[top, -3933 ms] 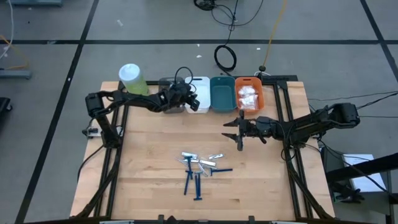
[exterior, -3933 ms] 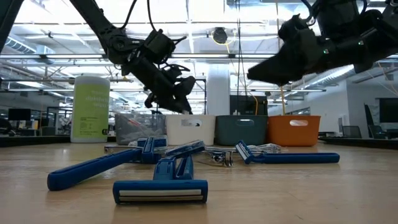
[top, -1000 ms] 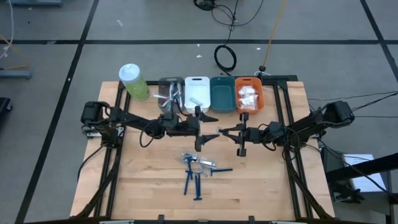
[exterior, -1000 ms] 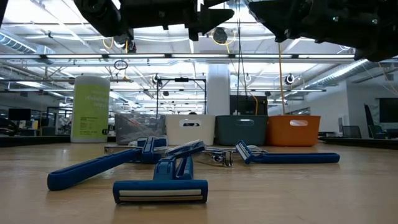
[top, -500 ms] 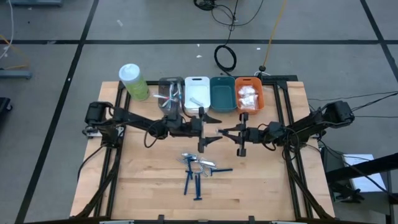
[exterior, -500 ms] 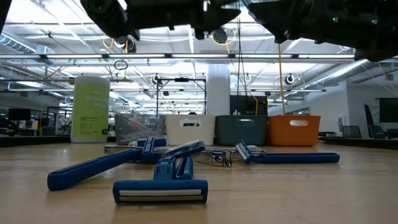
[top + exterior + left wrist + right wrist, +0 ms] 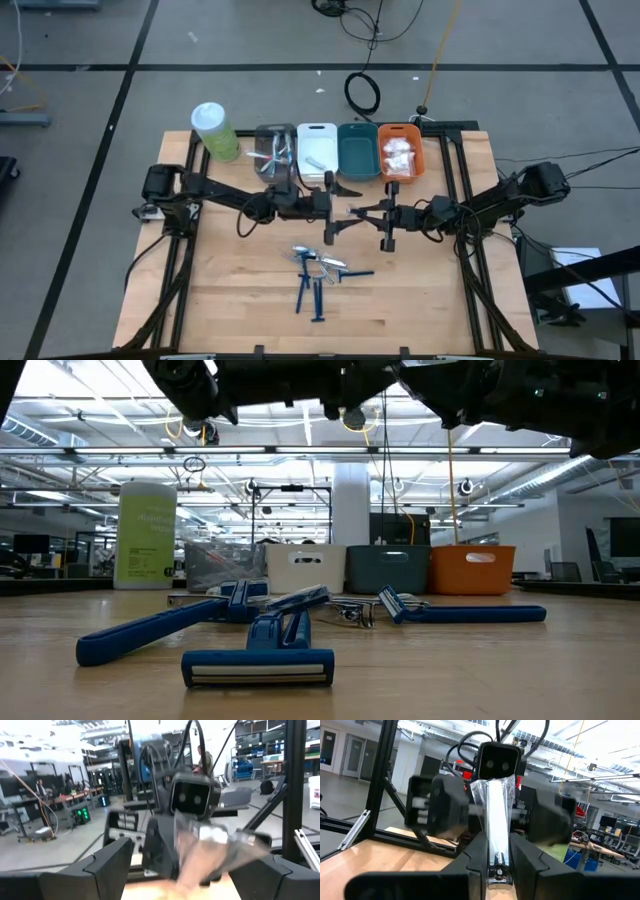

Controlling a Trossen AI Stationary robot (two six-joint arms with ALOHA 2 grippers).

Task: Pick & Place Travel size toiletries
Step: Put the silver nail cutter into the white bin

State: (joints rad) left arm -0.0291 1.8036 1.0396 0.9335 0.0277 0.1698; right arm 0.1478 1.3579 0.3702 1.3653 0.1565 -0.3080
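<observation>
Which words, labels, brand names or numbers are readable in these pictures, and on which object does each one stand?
No text can be read with certainty.
Pale-green cylinder: white lettering on its label, too blurred to read.
White bin: a small dark mark on its front, too small to read.
Razors, teal bin, orange bin: no readable text.

The table (image 7: 230, 290) is pale wood grain. Dark blue razors (image 7: 318, 298) lie at its lower centre beside silvery sticks (image 7: 330, 262). Along the upper edge stand a pale-green cylinder (image 7: 215, 132) with a white lid and grey (image 7: 273, 150), white (image 7: 317, 150), teal (image 7: 357, 151) and orange (image 7: 400, 150) bins. Both arms are black.
</observation>
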